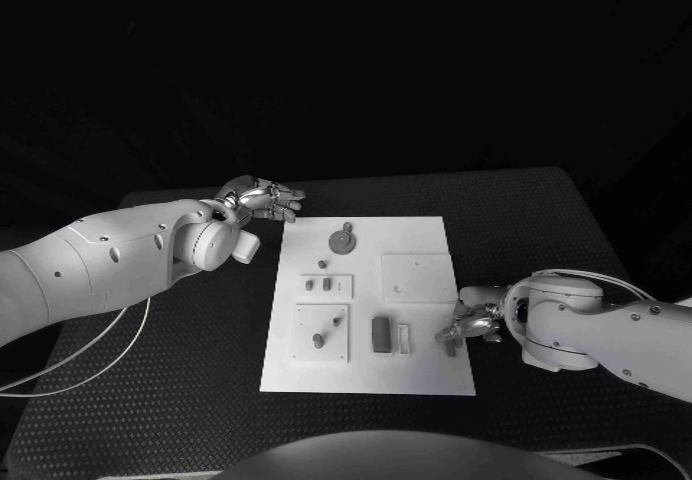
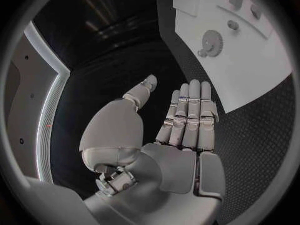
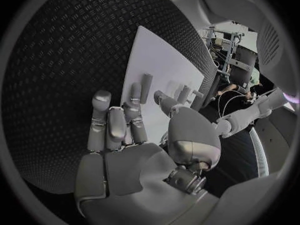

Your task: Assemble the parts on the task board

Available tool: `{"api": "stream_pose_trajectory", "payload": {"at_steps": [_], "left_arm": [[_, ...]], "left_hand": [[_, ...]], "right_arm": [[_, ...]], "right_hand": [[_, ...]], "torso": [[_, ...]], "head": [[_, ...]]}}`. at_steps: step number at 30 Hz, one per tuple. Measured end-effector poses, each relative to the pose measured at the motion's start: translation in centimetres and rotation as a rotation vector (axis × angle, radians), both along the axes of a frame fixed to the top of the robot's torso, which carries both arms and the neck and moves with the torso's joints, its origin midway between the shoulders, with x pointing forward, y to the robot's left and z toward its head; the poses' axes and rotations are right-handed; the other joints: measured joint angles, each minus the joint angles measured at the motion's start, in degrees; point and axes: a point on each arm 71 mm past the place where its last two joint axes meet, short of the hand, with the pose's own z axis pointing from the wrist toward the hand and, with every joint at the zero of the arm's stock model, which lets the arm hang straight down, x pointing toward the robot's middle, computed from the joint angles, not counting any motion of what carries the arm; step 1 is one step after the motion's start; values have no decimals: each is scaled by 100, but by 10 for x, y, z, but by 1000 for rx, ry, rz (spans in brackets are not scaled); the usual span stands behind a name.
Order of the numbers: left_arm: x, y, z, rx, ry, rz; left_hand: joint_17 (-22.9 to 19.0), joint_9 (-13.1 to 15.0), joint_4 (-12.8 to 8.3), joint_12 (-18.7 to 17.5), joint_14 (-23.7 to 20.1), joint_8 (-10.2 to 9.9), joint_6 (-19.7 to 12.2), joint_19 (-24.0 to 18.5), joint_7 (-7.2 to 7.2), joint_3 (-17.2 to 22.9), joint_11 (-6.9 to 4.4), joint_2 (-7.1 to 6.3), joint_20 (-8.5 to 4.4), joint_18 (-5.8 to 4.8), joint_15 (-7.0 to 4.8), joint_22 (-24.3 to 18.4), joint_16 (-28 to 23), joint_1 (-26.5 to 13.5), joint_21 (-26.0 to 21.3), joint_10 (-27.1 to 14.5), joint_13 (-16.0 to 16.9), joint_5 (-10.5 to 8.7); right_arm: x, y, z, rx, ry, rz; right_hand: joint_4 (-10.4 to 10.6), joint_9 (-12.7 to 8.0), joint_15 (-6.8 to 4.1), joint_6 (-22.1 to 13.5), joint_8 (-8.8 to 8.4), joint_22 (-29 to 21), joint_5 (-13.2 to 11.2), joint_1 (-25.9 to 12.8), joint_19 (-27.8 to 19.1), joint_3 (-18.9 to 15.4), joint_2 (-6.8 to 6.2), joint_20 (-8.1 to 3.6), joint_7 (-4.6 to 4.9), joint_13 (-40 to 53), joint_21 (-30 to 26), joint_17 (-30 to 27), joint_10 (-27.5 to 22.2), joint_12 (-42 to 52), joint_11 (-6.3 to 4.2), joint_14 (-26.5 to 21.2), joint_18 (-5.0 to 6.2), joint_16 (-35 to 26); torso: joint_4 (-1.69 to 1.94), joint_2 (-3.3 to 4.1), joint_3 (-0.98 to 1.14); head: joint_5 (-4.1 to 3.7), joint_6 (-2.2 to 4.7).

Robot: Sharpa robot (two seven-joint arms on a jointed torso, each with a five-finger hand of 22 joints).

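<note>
Since a block is already held: step judged as placing of a part.
Right hand [image 1: 470,325]: holding a dark block between thumb and fingers, at right edge of task board [image 1: 433,375], just beside upright dark block [image 1: 381,335].
Left hand [image 1: 261,199]: empty, fingers straight and apart, beside far left corner of board, near gear [image 1: 343,239].
Parts: gear flat at far end; small pegs [image 1: 319,340] standing on left plates.
Advice: lower right hand slowly, keep grip on held block, keep upright, avoid pushing white piece [image 1: 405,339] on board.
</note>
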Motion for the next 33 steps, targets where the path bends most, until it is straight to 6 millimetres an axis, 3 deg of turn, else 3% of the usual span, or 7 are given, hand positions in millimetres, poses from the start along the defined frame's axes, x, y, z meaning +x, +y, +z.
{"api": "stream_pose_trajectory", "payload": {"at_steps": [4,6,11,15,19,27,33], "left_arm": [[0,0,0,1,1,0],[0,0,0,1,1,-1],[-1,0,0,3,1,-3],[-1,0,0,5,1,-4],[-1,1,0,6,2,-4],[-1,1,0,7,2,-5],[-2,1,0,7,2,-6]], "left_hand": [[6,0,0,0,0,0,0,0,0,0,0,0,0,0,0,0,0,0,0,0,0,0],[6,0,0,0,0,0,0,0,0,0,0,0,0,0,0,0,0,0,0,0,0,0],[11,0,0,0,0,0,0,0,0,0,0,0,0,0,0,0,0,0,0,0,0,0],[11,1,0,0,0,0,0,0,0,0,0,0,0,0,0,0,0,0,0,0,0,0],[11,1,0,0,0,0,0,0,0,0,0,0,0,0,0,0,0,0,0,0,0,0],[18,1,15,0,0,0,0,0,0,-15,0,0,0,0,0,0,0,0,0,0,0,0],[18,1,15,0,0,0,0,0,0,-15,0,0,0,0,0,0,0,0,0,0,0,0]], "right_arm": [[0,6,-1,-6,-11,22],[0,8,-1,-10,-16,30],[0,13,-3,-14,-25,47],[0,18,-5,-12,-28,60],[0,19,-6,-14,-33,65],[0,20,-7,-9,-45,66],[-1,18,-9,36,-42,18]], "right_hand": [[-251,1,4,7,-1,3,0,0,0,46,0,0,-7,33,-23,0,10,-35,-9,10,0,0],[-509,14,4,7,-1,14,0,30,0,80,-6,0,-6,57,-23,-21,10,-36,-8,11,0,-11],[-1094,19,51,20,5,22,0,467,0,224,-28,1,7,95,-25,-81,-2,-89,25,-37,0,-22],[-1331,20,53,32,10,22,0,670,19,300,43,20,12,119,-48,-84,9,-90,35,-38,-1,-44],[-1397,20,54,63,134,29,-2,846,19,340,40,21,4,138,-48,-91,19,-113,45,-39,-1,-44],[-1407,50,58,81,144,44,-25,980,41,302,110,43,10,164,-48,-91,40,-147,64,-38,-1,-67],[-1295,-34,83,87,231,49,-28,459,48,104,658,51,15,178,-89,-78,40,-219,65,-63,-1,-68]], "torso": [[1,-1,1],[0,-1,2],[-3,-1,3],[-1,0,3],[-1,0,3],[-3,-1,4],[-3,0,3]], "head": [[10,-8],[15,-1],[19,8],[13,-14],[13,-26],[13,-38],[10,-41]]}}
